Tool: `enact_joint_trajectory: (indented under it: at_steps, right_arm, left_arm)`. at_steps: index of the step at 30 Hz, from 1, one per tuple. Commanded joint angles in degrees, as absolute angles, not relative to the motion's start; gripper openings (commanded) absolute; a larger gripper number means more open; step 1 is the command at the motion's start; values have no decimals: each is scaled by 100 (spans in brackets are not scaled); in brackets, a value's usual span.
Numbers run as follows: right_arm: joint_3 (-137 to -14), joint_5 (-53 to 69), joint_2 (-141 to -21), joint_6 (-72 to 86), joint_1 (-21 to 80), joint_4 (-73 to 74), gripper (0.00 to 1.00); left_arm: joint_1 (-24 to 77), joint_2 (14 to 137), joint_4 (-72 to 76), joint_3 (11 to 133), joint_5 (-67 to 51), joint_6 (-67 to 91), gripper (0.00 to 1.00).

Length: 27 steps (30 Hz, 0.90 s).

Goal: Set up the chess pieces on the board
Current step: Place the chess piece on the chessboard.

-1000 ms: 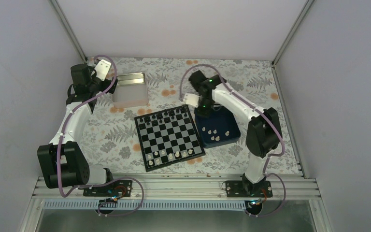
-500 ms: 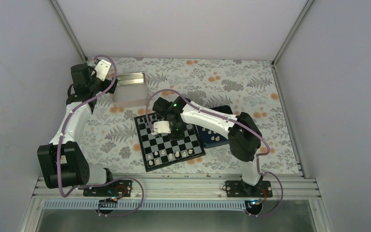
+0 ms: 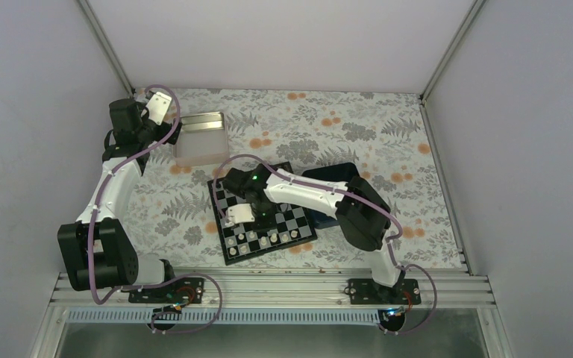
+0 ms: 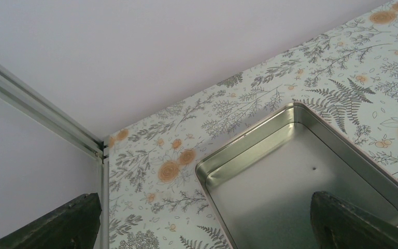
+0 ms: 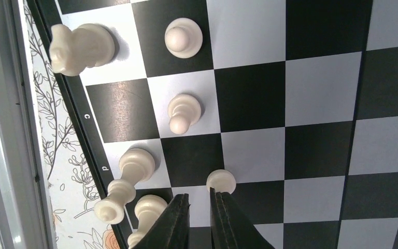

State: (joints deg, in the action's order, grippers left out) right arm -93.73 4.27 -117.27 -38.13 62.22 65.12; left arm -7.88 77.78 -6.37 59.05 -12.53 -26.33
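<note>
The board (image 3: 268,256), in glossy black and silvery-grey checks, is laid centrally. The left gripper (image 4: 204,207) is spread wide over a metal tin (image 4: 300,171). The right gripper (image 5: 199,199) is pinched nearly closed above smooth, round-headed cream chess pieces (image 5: 184,39) on the board's near rows.

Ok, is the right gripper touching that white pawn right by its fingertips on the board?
Cannot tell. In the right wrist view the white pawn overlaps the tip of one finger of the right gripper, but that angle, looking down along the gripper, hides any gap.
</note>
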Motion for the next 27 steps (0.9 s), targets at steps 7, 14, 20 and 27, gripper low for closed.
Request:
enact_joint_trajectory:
  at_steps: [7,14,20,27]
  right_arm:
    - [-9424,302,-11653,-3816,6273,6407,17]
    - [-9188,220,-11609,-3788,6234,6328,22]
    - [-9123,200,-11643,-3825,6155,6213,27]
    - [-9101,264,-11744,-3875,6110,6147,26]
  left_arm:
    - [-816,7761,-606,5940,-1371,-2593,100]
    - [-817,7737,-593,5920,-1380,-2598,100]
    - [-817,7734,-598,5914,-1380,-2602,100]
    - [-815,7743,-593,5902,-1363,-2610,100]
